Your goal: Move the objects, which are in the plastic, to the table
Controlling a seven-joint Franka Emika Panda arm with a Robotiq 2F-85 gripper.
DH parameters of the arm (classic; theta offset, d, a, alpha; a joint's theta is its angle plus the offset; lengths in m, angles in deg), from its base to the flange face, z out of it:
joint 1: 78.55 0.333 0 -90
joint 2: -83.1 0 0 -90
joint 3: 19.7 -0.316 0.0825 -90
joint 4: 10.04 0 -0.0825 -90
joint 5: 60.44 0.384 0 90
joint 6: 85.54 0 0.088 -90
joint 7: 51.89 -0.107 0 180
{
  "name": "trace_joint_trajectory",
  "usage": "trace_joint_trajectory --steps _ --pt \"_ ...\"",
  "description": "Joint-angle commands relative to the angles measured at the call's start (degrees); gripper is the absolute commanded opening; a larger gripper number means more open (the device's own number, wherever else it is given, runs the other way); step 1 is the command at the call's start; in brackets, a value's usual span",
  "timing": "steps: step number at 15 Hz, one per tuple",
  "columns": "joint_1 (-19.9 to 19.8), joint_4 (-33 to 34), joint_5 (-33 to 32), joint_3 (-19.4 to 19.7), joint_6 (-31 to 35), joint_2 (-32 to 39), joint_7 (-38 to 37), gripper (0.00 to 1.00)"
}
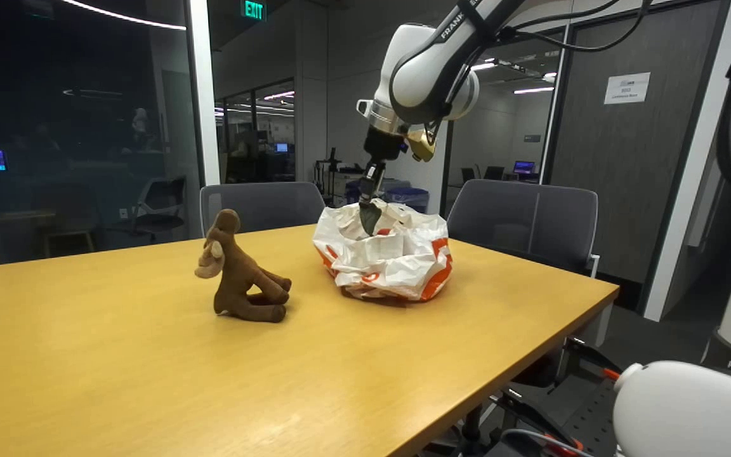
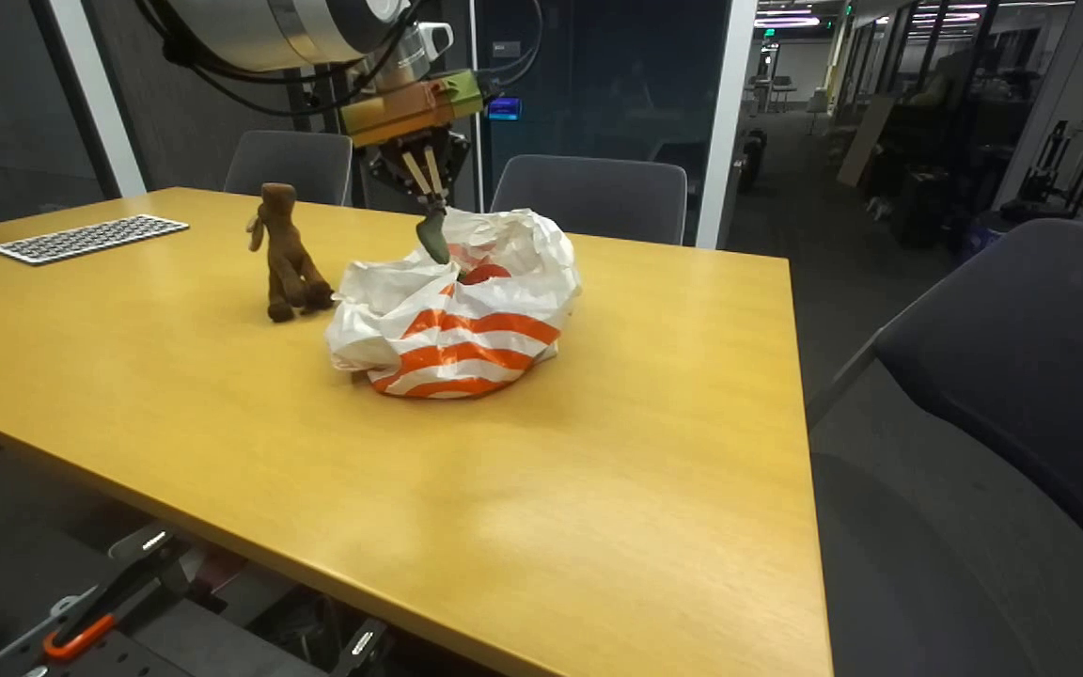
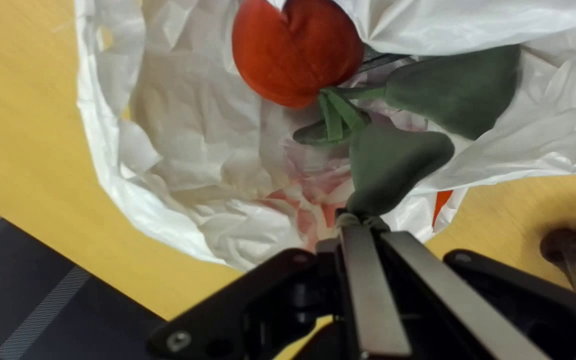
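Low in the wrist view, the end effector [image 3: 363,222] has its fingers pressed almost fully together on one leaf of the green soft toy [image 3: 388,160], near the leaf's tip. A thin flap lets the fingers close this far, I judge, and is probably the easiest part to take from above. The pinch looks small, so the toy may swing or slip if lifted. Its red part, at upper middle, and another leaf, at upper right, lie inside the plastic bag [image 3: 178,95]; a fold of plastic over that leaf could snag it. A dark sliver [image 3: 380,61] shows between them; whether that is the grey block I cannot tell.

In both exterior views the bag sits near mid-frame, mouth slumped wide and facing up, which suits a reach straight down. To its left, and apart from it, the brown animal figure [image 1: 238,279] sits upright on the desk [image 1: 118,381], likely its end place under the task, out of the way of the next lift. The keyboard [image 2: 90,238], upper left in an exterior view, makes that stretch a poor spot to set the toy.
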Motion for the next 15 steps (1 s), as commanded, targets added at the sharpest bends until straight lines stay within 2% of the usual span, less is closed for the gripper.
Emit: trace_joint_trajectory --steps 1,4,12,14,15 --pt "0.7 -2.0 -5.5 1.8 2.8 -2.7 -4.3 0.01" --pt "1.2 -2.3 -12.5 2.4 4.3 -6.1 -8.8 0.01" --pt "-1.7 0.5 -36.7 -0.6 1.3 -18.7 -25.4 0.01" --pt "-1.2 0.3 -38.7 -1.1 1.3 -21.3 -26.7 0.01" --pt "-0.2 -0.1 -37.1 -0.9 1.8 -22.4 -25.6 0.01"
